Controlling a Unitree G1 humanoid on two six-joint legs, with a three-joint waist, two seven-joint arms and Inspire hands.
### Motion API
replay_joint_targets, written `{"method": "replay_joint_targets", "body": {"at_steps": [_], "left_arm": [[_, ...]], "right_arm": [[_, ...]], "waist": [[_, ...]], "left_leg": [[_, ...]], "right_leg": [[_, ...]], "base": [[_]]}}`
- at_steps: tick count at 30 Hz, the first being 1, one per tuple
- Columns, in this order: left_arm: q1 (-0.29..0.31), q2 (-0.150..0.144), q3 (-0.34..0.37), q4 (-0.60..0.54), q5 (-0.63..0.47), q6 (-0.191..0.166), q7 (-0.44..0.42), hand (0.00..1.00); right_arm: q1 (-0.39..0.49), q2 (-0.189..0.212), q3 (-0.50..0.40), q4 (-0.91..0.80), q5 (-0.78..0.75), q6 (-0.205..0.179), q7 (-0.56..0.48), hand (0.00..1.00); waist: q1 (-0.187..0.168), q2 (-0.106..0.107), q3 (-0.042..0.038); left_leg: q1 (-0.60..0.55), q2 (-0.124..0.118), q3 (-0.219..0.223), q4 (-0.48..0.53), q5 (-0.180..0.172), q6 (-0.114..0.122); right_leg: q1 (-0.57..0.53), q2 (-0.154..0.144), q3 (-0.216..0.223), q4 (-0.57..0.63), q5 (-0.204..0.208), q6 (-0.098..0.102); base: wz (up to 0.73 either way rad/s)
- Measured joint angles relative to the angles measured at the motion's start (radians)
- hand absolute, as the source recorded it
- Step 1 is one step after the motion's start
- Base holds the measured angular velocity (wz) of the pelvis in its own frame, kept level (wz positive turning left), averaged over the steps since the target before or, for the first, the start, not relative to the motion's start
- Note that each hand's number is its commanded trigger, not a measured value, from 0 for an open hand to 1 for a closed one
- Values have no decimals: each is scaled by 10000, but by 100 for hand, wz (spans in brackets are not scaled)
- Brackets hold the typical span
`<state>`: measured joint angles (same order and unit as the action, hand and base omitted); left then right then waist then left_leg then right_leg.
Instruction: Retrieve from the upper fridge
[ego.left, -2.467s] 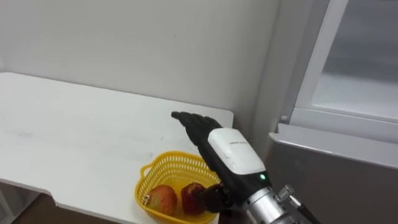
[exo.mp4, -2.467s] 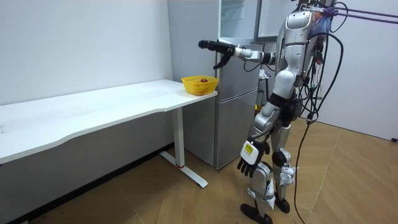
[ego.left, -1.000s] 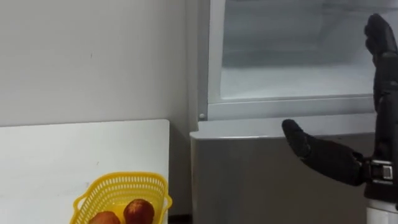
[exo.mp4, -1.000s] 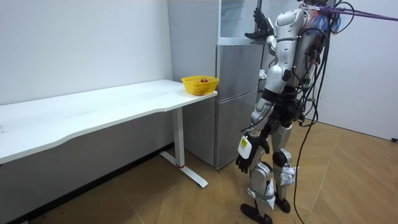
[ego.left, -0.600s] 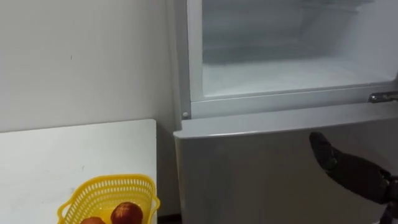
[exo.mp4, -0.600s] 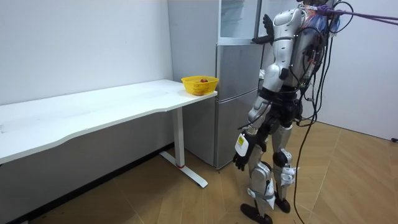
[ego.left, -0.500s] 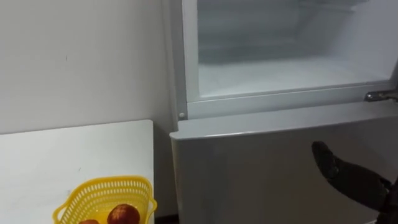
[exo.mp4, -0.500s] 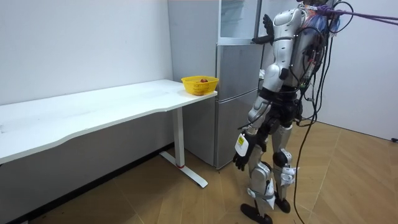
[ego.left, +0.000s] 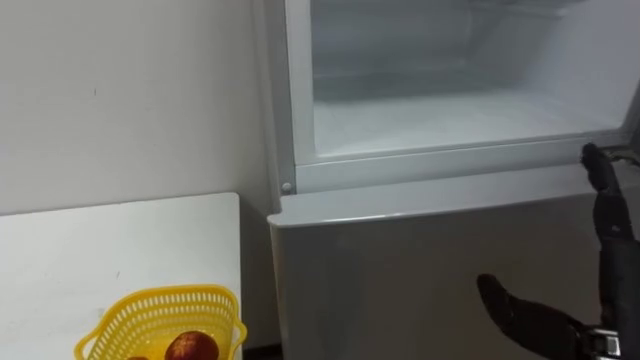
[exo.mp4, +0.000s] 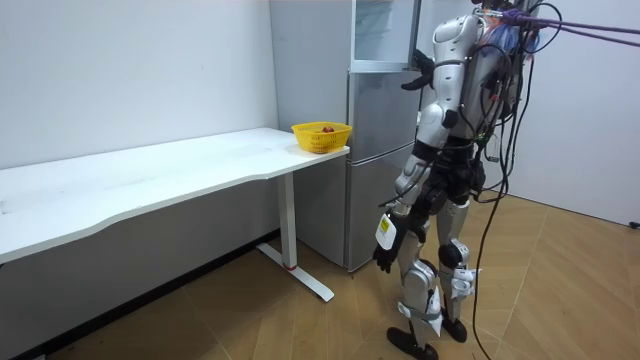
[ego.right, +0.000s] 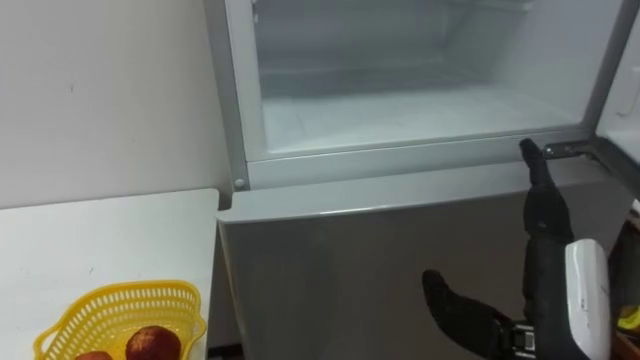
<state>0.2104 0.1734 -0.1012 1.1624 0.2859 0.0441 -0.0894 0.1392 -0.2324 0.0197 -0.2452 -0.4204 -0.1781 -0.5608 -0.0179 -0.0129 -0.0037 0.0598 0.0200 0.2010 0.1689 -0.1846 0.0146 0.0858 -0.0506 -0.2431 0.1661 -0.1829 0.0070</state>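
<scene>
**Left eye view.** The upper fridge compartment (ego.left: 450, 110) stands open. Its visible shelf is bare, with nothing to fetch in sight. Red fruit (ego.left: 190, 348) lies in the yellow basket (ego.left: 150, 308) on the white surface (ego.left: 120, 250), left of the fridge. The right robot hand (ego.left: 615, 250) is raised in front of the lower door (ego.left: 380, 270).

**Right eye view.** The right robot hand (ego.right: 545, 250) is upright, its fingers straight and close together. They point up toward the compartment's sill, with the thumb spread out to the left. It holds nothing. 2 fruits show in the basket.

**Handling, as a judgement.** The fruit is likely firm, light and smooth-skinned, and it would bruise under a hard squeeze. It is best cupped round its middle, thumb opposite the fingers.

**Room view.** The robot stands upright facing the fridge, with the basket at the near end of the surface. The left robot hand (exo.mp4: 385, 256) hangs by the thigh, too small to tell its state.
</scene>
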Motion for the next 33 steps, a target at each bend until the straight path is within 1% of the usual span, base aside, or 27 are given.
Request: {"method": "replay_joint_targets", "body": {"at_steps": [5,8,11,13,18,20,22,24,28,33], "left_arm": [[-40,-1,-4,11,2,33,3,0],[-48,-32,-4,-40,13,106,139,0],[-47,-76,-7,-50,17,178,211,0],[-54,-72,-5,-169,94,201,209,0],[-50,-67,3,-264,102,200,203,0],[-52,-70,0,-264,100,200,197,0],[-53,-66,1,-284,53,200,199,0],[-34,-68,-3,-358,10,200,201,0],[-3,-71,-3,-388,8,195,209,0],[26,-89,10,-392,5,193,322,0]], "right_arm": [[249,31,0,198,-98,43,-8,0],[312,85,13,724,-225,45,-1,0],[559,306,31,989,-158,59,225,0],[677,399,110,1219,37,59,438,0],[836,436,264,1640,327,64,847,0],[856,447,280,1704,424,64,923,0],[857,441,320,1938,598,63,948,0],[861,437,462,2183,753,64,952,0],[865,445,776,2985,904,66,1067,0],[918,453,767,4115,968,81,1186,0]], "waist": [[-31,-11,-4],[-15,-9,-7],[-12,22,-5],[-5,48,-3],[-21,128,-10],[-26,177,-12],[-1,215,-31],[11,237,-28],[20,239,-27],[6,228,-11]], "left_leg": [[-18,7,-1,-2,0,0],[-23,13,0,-5,-1,-1],[-26,8,0,-3,-1,-1],[-32,8,48,-3,-2,-1],[-74,5,101,14,-1,1],[-101,5,102,28,-1,1],[-128,4,114,33,-1,1],[-127,5,136,33,-1,0],[-121,1,141,27,-2,0],[9,11,142,3,-4,2]], "right_leg": [[-4,-2,-41,9,-1,1],[-14,2,-30,9,-1,1],[-16,3,-4,14,-1,1],[6,25,150,4,-1,0],[-5,25,222,16,-1,0],[-14,25,221,11,-1,0],[-36,26,221,9,-1,0],[-45,29,233,9,-1,-1],[-35,26,228,1,-2,-1],[-21,17,237,-14,-11,7]], "base": [[0],[0],[0],[-6],[-3],[0],[0],[0],[0],[0]]}}
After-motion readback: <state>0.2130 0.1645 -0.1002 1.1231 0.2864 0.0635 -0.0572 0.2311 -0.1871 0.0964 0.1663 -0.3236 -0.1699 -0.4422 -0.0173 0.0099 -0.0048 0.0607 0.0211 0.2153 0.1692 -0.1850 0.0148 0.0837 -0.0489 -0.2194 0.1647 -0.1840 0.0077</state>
